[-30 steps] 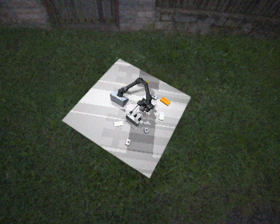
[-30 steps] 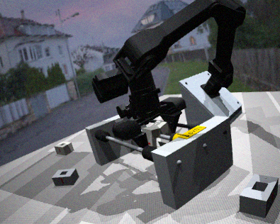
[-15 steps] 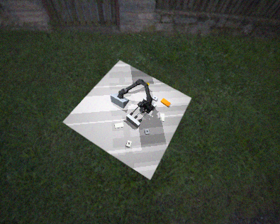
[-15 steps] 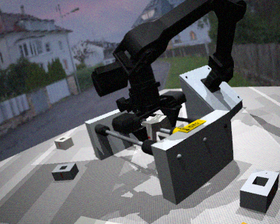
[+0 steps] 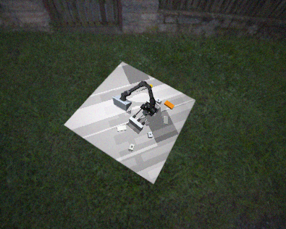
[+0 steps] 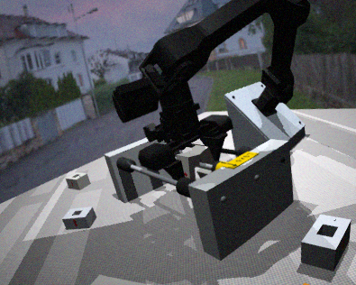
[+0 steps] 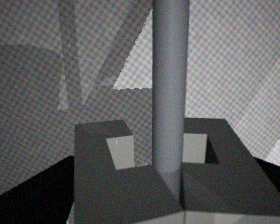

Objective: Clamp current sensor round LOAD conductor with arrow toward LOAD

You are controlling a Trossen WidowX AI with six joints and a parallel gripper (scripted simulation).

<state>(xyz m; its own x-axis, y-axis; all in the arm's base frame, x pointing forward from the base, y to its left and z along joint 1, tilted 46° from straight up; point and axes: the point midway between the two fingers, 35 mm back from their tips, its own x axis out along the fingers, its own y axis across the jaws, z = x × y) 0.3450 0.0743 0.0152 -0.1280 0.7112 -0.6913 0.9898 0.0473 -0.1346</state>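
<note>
My gripper [image 6: 196, 162] is shut on the pale grey current sensor [image 6: 192, 157] [image 7: 117, 185], one finger on each side, between the two upright panels of the stand. In the wrist view the sensor's two halves meet at the near edge. Its far side shows a gap, and the grey conductor [image 7: 170, 75] runs down into the middle of the sensor. I cannot tell whether it is latched. A yellow label [image 6: 238, 160] lies at the top of the front panel; its lettering is too blurred to read. Only a small bit of the sensor's red arrow shows.
The front panel [image 6: 247, 194] [image 5: 136, 123] stands close beside the gripper. A neighbouring rod [image 6: 155, 175] runs between the panels. A slanted grey panel [image 6: 250, 119] [image 5: 122, 103] stands behind. Small blocks with square holes [image 6: 78, 217] [image 6: 326, 248] and an orange block [image 5: 169, 104] lie around.
</note>
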